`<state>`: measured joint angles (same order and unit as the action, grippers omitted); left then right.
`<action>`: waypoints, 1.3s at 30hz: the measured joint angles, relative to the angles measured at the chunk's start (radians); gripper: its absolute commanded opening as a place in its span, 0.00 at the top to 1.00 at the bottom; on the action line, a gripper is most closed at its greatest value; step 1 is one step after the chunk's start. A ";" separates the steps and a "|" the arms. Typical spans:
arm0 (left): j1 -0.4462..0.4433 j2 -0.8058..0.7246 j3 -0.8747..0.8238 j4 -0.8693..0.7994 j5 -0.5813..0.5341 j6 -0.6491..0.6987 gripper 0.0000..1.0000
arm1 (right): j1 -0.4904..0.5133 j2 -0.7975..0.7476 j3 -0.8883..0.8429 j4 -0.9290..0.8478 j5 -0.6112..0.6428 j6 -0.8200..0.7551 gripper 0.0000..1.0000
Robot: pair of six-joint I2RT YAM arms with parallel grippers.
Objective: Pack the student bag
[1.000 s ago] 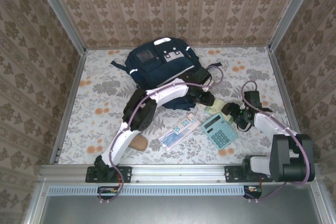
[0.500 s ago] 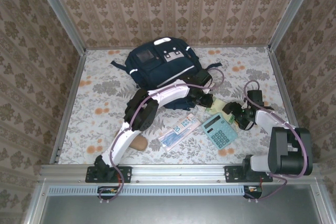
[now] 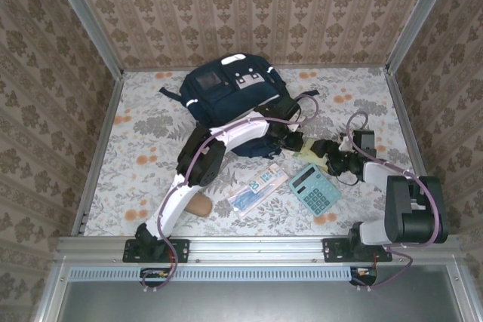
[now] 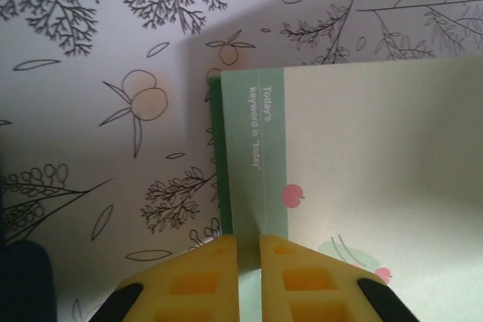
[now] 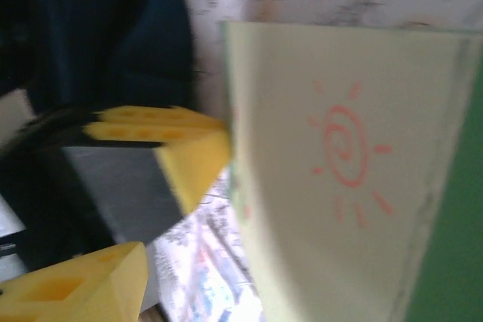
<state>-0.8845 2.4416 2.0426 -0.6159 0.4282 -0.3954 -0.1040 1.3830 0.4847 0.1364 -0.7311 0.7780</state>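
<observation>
The student bag [image 3: 226, 96], a dark navy backpack, lies at the back of the table, and its dark fabric [image 5: 113, 28] also shows in the right wrist view. My left gripper [image 3: 294, 139] reaches past its right side and is shut on the green edge of a pale green notepad [image 3: 306, 153]. In the left wrist view the yellow fingers [image 4: 204, 277] pinch that green strip of the notepad [image 4: 362, 156]. My right gripper [image 3: 327, 153] sits just right of the pad, jaws apart. The notepad's sun drawing [image 5: 347, 148] stands close before the right wrist camera, with one own finger [image 5: 83, 284] low on the left.
A teal calculator [image 3: 314, 188] lies in front of the notepad. A blue and white packet [image 3: 259, 186] lies to its left. A tan object [image 3: 198, 207] rests by the left arm. Metal rails and patterned walls bound the flowered table [image 3: 136, 148].
My left gripper has closed onto the notepad's edge. The right gripper has moved left and back, up to the notepad, and its jaws have narrowed somewhat.
</observation>
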 measured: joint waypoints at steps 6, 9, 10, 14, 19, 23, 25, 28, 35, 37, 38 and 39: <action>0.002 0.000 0.000 0.000 0.022 0.014 0.88 | -0.005 -0.037 0.002 -0.005 -0.026 -0.010 0.33; 0.001 0.000 0.000 -0.001 0.026 0.022 0.88 | -0.020 -0.035 0.005 -0.039 -0.018 -0.021 0.47; 0.001 0.000 0.000 -0.003 0.028 0.023 0.88 | -0.027 -0.033 0.006 -0.049 -0.014 -0.025 0.52; 0.001 0.000 0.000 -0.005 0.029 0.026 0.87 | -0.048 -0.028 0.008 -0.067 -0.001 -0.023 0.79; 0.002 0.000 0.004 -0.021 0.024 0.031 0.74 | -0.055 -0.031 0.011 -0.096 0.014 -0.023 1.00; 0.002 -0.007 0.016 -0.051 -0.002 0.033 0.58 | -0.063 -0.080 0.011 -0.131 0.023 -0.020 1.00; 0.002 -0.026 0.029 -0.069 -0.023 0.037 0.54 | -0.072 -0.132 0.011 -0.150 0.028 -0.015 1.00; 0.008 -0.084 0.045 -0.105 -0.063 0.045 0.54 | -0.084 -0.216 0.011 -0.151 0.038 -0.007 1.00; 0.082 -0.238 0.084 -0.143 -0.150 0.117 0.54 | -0.088 -0.324 0.011 -0.161 0.044 0.032 1.00; 0.102 -0.263 0.085 -0.155 -0.227 0.158 0.51 | -0.088 -0.344 0.011 -0.167 0.043 0.045 1.00; 0.108 -0.267 0.085 -0.160 -0.270 0.182 0.51 | -0.088 -0.352 0.011 -0.167 0.043 0.053 1.00; 0.110 -0.268 0.085 -0.166 -0.325 0.209 0.50 | -0.088 -0.362 0.011 -0.167 0.043 0.062 1.00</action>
<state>-0.7742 2.1735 2.1277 -0.7822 0.1036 -0.1867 -0.1917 1.0214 0.4953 -0.0307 -0.6876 0.8398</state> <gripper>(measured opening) 0.490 0.204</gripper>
